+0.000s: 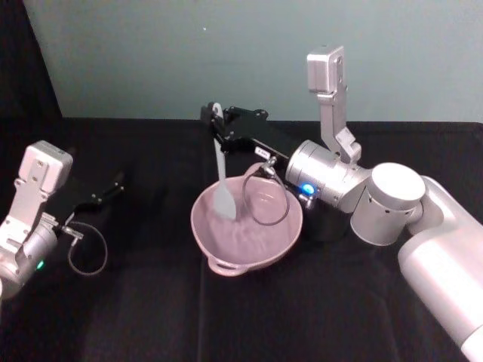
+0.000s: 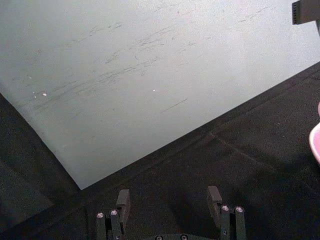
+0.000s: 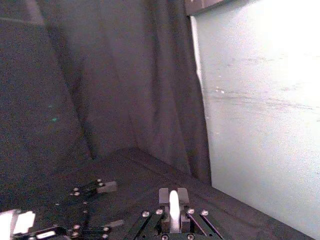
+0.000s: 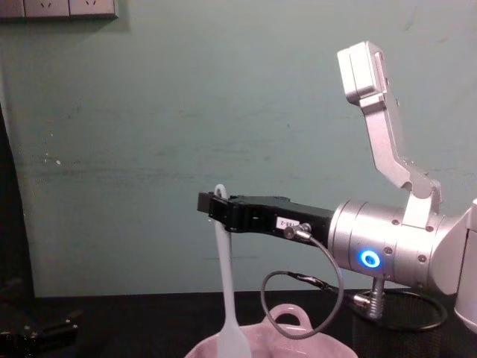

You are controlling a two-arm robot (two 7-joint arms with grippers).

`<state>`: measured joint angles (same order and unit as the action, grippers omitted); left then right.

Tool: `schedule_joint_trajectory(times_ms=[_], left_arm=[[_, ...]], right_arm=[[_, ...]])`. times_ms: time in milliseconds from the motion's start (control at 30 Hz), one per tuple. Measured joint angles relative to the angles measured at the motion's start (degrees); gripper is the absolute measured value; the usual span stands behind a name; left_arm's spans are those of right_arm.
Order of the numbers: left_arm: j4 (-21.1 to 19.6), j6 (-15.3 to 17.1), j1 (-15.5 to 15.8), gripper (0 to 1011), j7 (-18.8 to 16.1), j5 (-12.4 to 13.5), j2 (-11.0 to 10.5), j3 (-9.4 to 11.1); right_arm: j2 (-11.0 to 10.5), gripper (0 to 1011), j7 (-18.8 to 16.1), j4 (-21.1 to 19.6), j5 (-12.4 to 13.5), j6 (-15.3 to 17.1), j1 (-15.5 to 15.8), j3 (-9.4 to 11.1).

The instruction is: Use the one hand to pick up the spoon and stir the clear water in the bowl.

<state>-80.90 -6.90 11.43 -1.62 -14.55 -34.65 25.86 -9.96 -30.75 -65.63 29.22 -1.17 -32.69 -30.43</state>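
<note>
Right hand (image 1: 216,119) tight around the spoon (image 1: 221,177) near its handle tip, blade down in the bowl (image 1: 199,226); white label (image 4: 285,222) illegible

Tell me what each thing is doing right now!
spoon: upright, handle top pinched, wide end down in the bowl.
bowl: upright on the black table, not tipped.
right gripper: above the bowl, jaws shut on the spoon.
left gripper: parked at the table's left, jaws open, empty.

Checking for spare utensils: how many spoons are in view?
1. The spoon stands upright, clamped by the right gripper, blade down in the pink bowl. The left gripper, parked at the left, holds none. Others may be hidden from view.
</note>
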Motion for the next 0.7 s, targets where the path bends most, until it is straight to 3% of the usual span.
schedule_joint_trajectory(times_ms=[133,333,700], left_arm=[[0.0,0.0,0.0,1011,0.0,0.0,0.0,0.0],[0.0,0.0,0.0,1011,0.0,0.0,0.0,0.0],[0.0,0.0,0.0,1011,0.0,0.0,0.0,0.0]], right_arm=[[0.1,107,0.0,1.9,-0.2,-0.2,-1.1,0.8],[-1.0,107,0.6,1.3,-0.2,-0.2,-0.5,2.0],[-4.8,107,2.8,-6.5,0.3,1.0,5.3,4.3]])
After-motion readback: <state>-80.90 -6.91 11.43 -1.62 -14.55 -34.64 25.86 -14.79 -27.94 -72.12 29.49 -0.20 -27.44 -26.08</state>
